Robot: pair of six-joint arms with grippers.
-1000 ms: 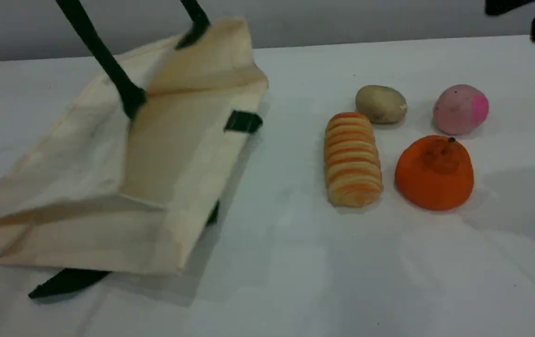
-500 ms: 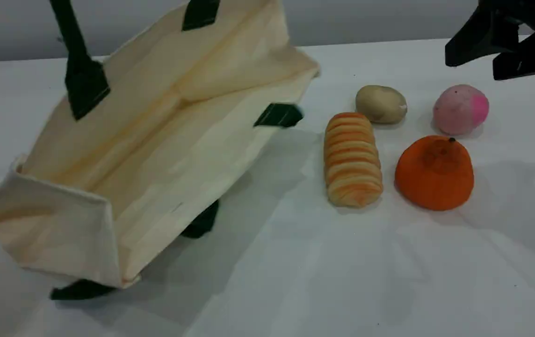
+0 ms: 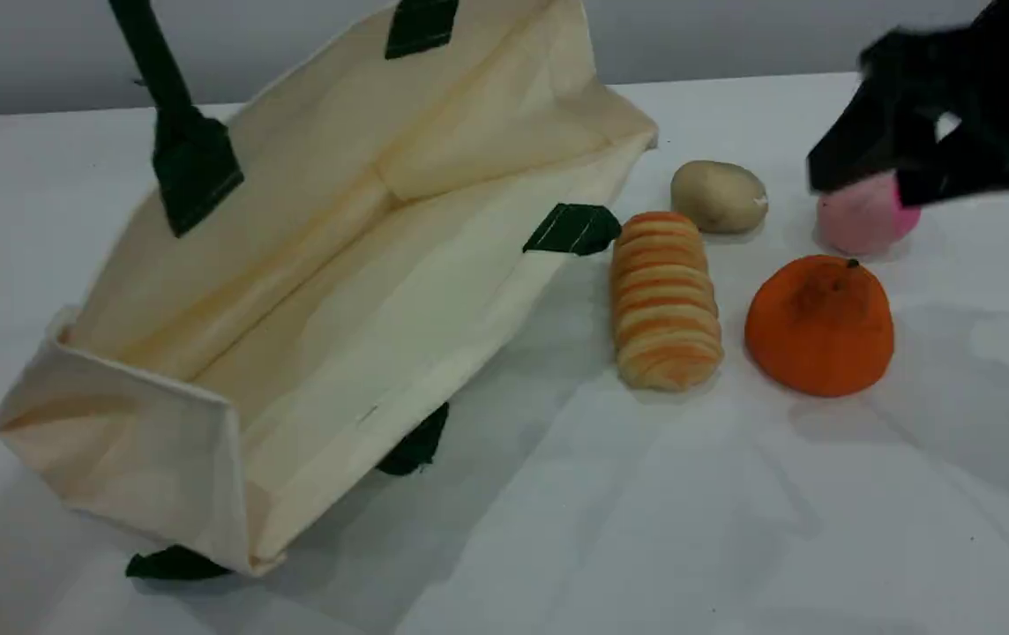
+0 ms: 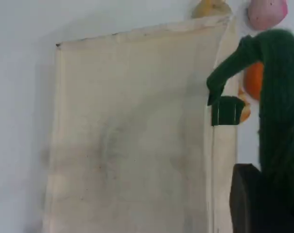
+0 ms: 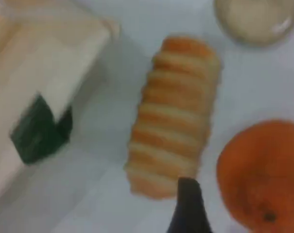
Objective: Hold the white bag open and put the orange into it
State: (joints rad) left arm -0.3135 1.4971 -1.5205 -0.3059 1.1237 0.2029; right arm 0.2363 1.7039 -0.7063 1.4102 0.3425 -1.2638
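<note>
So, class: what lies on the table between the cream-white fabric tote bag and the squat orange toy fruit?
The striped orange-and-cream bread roll lies between the cream-white fabric tote bag and the squat orange toy fruit, clearest in the scene view.

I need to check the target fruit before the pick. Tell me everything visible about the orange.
The orange is a squat, round, bright orange toy fruit with a matte, slightly rough skin. Its top is a knobby raised stem end with a small dark tip. It sits upright on the white table, right of the striped bread roll with a small gap between them, and nearer the camera than the pink fruit. Nothing grips it; the right tool hangs above and behind it.
</note>
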